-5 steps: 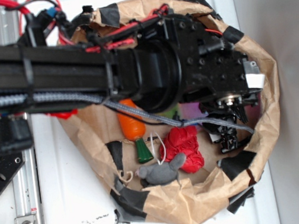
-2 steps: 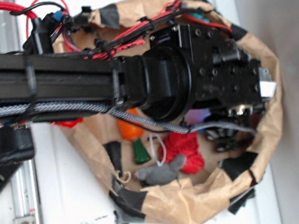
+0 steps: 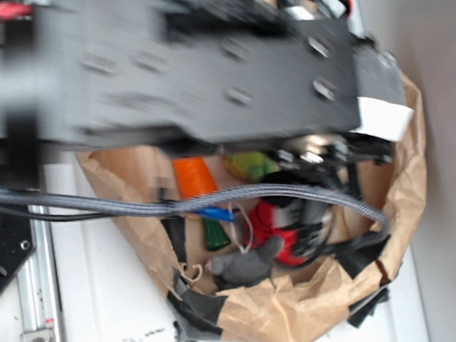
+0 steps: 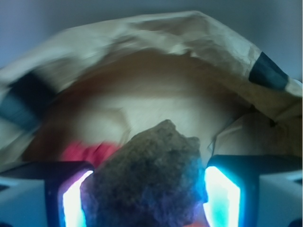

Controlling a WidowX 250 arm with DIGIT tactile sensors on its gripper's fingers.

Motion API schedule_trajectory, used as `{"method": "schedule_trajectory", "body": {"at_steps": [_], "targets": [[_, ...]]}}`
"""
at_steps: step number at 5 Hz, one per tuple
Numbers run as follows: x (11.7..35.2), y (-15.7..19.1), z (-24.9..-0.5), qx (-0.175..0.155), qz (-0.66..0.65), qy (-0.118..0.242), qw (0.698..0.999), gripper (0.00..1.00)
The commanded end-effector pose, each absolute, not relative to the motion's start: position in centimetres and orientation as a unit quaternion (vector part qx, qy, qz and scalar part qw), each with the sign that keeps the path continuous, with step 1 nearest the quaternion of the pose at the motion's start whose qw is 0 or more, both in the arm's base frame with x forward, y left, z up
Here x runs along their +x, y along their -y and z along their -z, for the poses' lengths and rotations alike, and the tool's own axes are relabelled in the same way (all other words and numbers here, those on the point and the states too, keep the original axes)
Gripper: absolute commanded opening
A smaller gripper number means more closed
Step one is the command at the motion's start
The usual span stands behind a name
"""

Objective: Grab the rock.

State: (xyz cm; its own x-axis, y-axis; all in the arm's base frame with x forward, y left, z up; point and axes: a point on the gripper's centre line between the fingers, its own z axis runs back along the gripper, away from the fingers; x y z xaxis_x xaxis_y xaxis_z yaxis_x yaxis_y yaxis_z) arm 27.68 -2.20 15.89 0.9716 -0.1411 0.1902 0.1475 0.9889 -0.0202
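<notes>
Two jaws, rock (image 4: 147, 179) wedged between, touching

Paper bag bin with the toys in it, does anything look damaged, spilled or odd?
The paper bag is crumpled and patched with black tape along its rim, so it looks worn. Nothing appears spilled outside it. The rock sits between the gripper pads; the exterior view is too blurred to judge more.

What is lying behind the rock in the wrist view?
Behind the rock a bit of red fabric shows, then the brown paper bag wall. The rock itself hides whatever lies directly behind and under it.
</notes>
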Motion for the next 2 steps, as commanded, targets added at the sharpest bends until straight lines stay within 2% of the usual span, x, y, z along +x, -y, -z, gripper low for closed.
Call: {"method": "schedule_trajectory", "body": {"at_steps": [1,2], "targets": [[28.0,1.06,-18.24,-0.074,-0.065,0.13,0.987,0.0],[28.12,0.8,-17.41,-0.039,-0.094,0.116,0.988,0.0]]}}
